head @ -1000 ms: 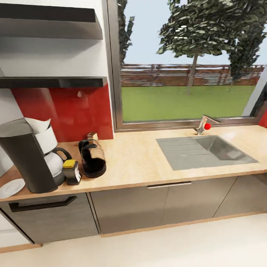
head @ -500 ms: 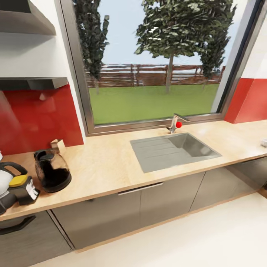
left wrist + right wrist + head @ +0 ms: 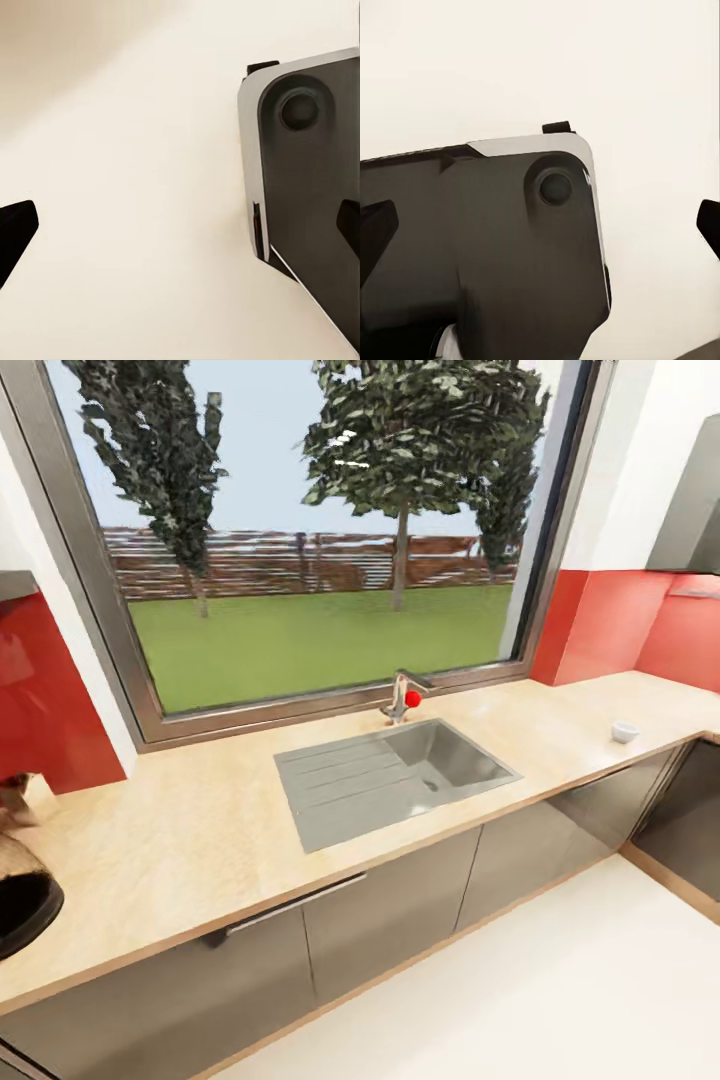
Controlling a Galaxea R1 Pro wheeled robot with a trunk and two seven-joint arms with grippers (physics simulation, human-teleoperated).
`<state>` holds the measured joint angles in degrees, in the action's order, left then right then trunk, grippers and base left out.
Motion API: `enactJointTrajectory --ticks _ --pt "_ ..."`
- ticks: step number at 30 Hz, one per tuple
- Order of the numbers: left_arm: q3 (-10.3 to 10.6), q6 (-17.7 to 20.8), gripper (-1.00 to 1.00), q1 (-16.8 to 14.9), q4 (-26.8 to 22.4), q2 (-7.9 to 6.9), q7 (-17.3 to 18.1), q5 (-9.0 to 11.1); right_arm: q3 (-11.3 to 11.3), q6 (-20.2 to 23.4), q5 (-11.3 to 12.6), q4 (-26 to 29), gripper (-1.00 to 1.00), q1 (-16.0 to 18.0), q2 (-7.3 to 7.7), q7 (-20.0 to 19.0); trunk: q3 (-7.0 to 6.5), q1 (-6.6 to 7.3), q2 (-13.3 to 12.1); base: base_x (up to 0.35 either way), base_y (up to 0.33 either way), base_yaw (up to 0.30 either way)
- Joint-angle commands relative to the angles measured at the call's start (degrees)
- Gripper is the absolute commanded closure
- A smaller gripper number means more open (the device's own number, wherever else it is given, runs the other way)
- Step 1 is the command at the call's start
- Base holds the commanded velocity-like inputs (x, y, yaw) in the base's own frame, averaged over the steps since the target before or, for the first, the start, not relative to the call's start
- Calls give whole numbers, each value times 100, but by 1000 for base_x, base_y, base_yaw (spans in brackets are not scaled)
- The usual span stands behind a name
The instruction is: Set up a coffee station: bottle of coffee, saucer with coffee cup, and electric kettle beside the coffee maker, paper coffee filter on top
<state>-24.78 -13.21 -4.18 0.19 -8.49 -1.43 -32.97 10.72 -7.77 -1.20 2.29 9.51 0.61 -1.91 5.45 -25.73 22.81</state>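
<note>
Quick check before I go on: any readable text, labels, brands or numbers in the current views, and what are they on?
None can be read. The countertop, sink, tap with its red knob, the small white cup and the dark pot at the counter's edge carry no visible lettering. The wrist views show the robot's dark base over pale floor, unmarked.

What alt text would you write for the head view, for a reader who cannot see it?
A wooden countertop holds a steel sink with a red-knobbed faucet under a large window. A small white cup stands far right; a dark kettle shows at the left edge.
</note>
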Motion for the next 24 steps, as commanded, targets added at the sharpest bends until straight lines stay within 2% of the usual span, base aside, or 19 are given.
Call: enactJointTrajectory --ticks 1,24 --pt "-45 -23 -100 -4 7 1 -15 -60 41 -23 -12 -9 -100 7 0 -21 12 -5 11 232 -260 -300" --pt "-45 -24 -100 -4 5 22 -15 -60 39 -24 -12 -9 -100 7 0 -20 -37 -5 11 170 -284 -300"
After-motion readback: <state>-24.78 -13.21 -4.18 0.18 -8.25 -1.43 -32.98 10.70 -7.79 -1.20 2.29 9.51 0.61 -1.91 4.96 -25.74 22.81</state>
